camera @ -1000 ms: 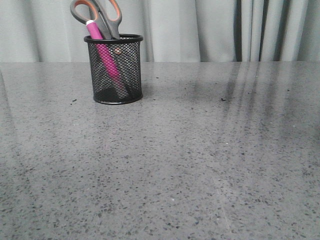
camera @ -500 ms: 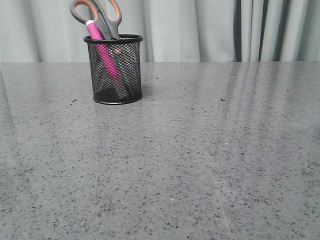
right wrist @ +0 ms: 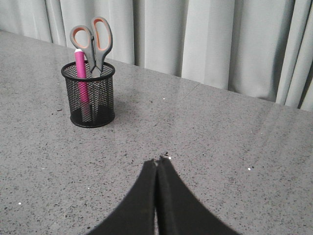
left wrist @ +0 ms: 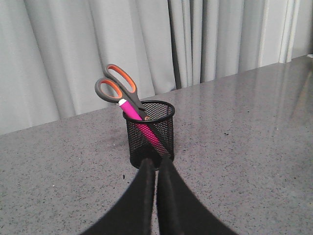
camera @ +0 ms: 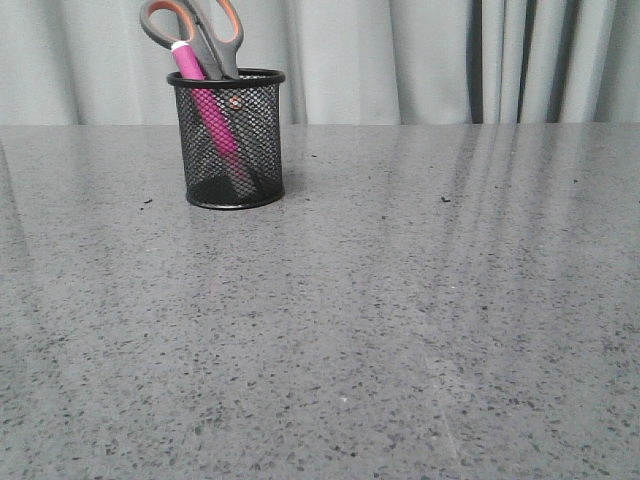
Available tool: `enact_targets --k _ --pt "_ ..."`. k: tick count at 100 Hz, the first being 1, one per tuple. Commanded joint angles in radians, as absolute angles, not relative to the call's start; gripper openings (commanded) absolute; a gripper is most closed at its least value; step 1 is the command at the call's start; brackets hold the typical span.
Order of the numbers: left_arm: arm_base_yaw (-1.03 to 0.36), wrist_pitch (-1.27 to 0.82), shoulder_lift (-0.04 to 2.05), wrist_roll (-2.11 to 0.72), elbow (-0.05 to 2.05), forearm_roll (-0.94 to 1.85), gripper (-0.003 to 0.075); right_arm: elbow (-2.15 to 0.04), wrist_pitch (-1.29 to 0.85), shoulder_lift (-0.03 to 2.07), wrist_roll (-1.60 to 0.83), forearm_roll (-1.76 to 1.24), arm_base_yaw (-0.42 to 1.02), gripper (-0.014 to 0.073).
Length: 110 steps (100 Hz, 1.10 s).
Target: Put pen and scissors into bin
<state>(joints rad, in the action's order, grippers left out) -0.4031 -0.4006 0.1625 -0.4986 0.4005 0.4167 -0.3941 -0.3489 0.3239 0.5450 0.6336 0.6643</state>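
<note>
The black mesh bin point(camera: 231, 140) stands upright at the table's far left. The pink pen point(camera: 203, 95) leans inside it, its white cap above the rim. The scissors point(camera: 205, 35) stand in it blades down, with the orange-lined handles sticking out. All three also show in the left wrist view: bin point(left wrist: 149, 132), pen point(left wrist: 139, 125), scissors point(left wrist: 119, 88); and in the right wrist view: bin point(right wrist: 90, 95), pen point(right wrist: 80, 73), scissors point(right wrist: 91, 41). My left gripper point(left wrist: 156, 159) is shut and empty, back from the bin. My right gripper point(right wrist: 157, 160) is shut and empty, far from the bin. Neither gripper shows in the front view.
The grey speckled table point(camera: 400, 300) stretches wide in front of and to the right of the bin. A grey curtain point(camera: 400, 60) hangs behind the far edge.
A faint shadow on the right part of the table has faded. The bin, pen and scissors have not moved.
</note>
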Motion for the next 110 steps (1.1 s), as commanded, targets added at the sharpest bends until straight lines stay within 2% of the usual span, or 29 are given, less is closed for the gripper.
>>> enact_targets --k 1,38,49,62,69,85,102,110 --pt "-0.399 -0.329 0.173 -0.489 0.424 0.438 -0.0019 -0.416 -0.289 0.329 0.534 0.653 0.664 -0.0071" --pt "-0.393 -0.319 0.173 -0.496 0.403 0.403 -0.0019 -0.416 -0.289 0.329 0.534 0.653 0.664 -0.0071" --pt "-0.348 -0.177 0.173 -0.508 0.338 0.252 -0.0019 -0.416 -0.289 0.329 0.534 0.653 0.664 -0.0071" --pt "-0.255 0.118 0.156 -0.446 0.164 0.250 -0.0019 -0.416 -0.289 0.329 0.534 0.653 0.664 -0.0071" --pt "-0.217 0.163 0.132 -0.394 0.082 0.232 -0.0019 -0.416 -0.289 0.329 0.534 0.653 0.664 -0.0071" --pt "-0.176 0.086 0.037 -0.173 -0.046 0.091 -0.0019 -0.416 -0.289 0.329 0.534 0.653 0.664 -0.0071" --pt "-0.131 -0.260 -0.037 0.074 -0.046 -0.071 -0.0019 -0.416 -0.289 0.329 0.534 0.653 0.664 -0.0071" --pt "-0.107 -0.288 -0.037 0.078 -0.046 -0.064 -0.0019 -0.416 -0.289 0.329 0.534 0.653 0.664 -0.0071"
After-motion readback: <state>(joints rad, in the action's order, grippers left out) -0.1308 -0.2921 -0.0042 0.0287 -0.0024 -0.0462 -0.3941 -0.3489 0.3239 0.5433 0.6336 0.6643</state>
